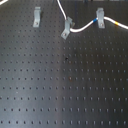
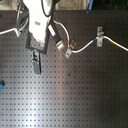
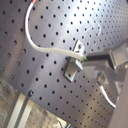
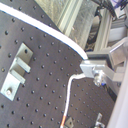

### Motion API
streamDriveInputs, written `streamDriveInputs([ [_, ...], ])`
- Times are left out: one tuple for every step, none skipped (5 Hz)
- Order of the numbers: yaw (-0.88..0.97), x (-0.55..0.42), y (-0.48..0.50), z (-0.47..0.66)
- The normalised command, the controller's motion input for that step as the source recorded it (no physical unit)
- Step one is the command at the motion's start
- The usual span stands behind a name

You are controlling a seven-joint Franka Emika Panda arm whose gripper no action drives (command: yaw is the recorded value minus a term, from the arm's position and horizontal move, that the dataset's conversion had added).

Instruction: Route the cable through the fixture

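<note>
The white cable (image 1: 82, 28) comes down from the far edge, passes the middle metal fixture (image 1: 67, 28) and the right fixture (image 1: 100, 19), then runs right with blue and yellow bands. The left fixture (image 1: 37, 18) has no cable. In the second exterior view the cable (image 2: 82, 48) links the middle fixture (image 2: 67, 48) and right fixture (image 2: 100, 36). My gripper (image 2: 36, 59) hangs over the board's left part and is out of the first exterior view. In both wrist views a thick near stretch of cable (image 4: 55, 35) (image 3: 47, 50) ends at my fingertips (image 4: 91, 67), which look shut on it.
The black perforated board (image 1: 65, 85) fills both exterior views. A small blue object (image 2: 1, 84) lies at the second exterior view's left edge. Aluminium frame rails (image 4: 75, 15) stand beyond the board's edge. A bracket (image 4: 15, 70) is bolted to the board near the gripper.
</note>
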Motion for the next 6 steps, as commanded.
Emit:
streamDriveInputs([
  [-0.11,-0.263,0.473,0.49],
  [-0.03,-0.127,0.543,0.48],
  [-0.02,-0.082,0.543,0.46],
  [-0.01,-0.174,0.325,0.42],
  [-0.11,-0.437,0.316,0.43],
  [-0.08,-0.454,0.318,0.39],
])
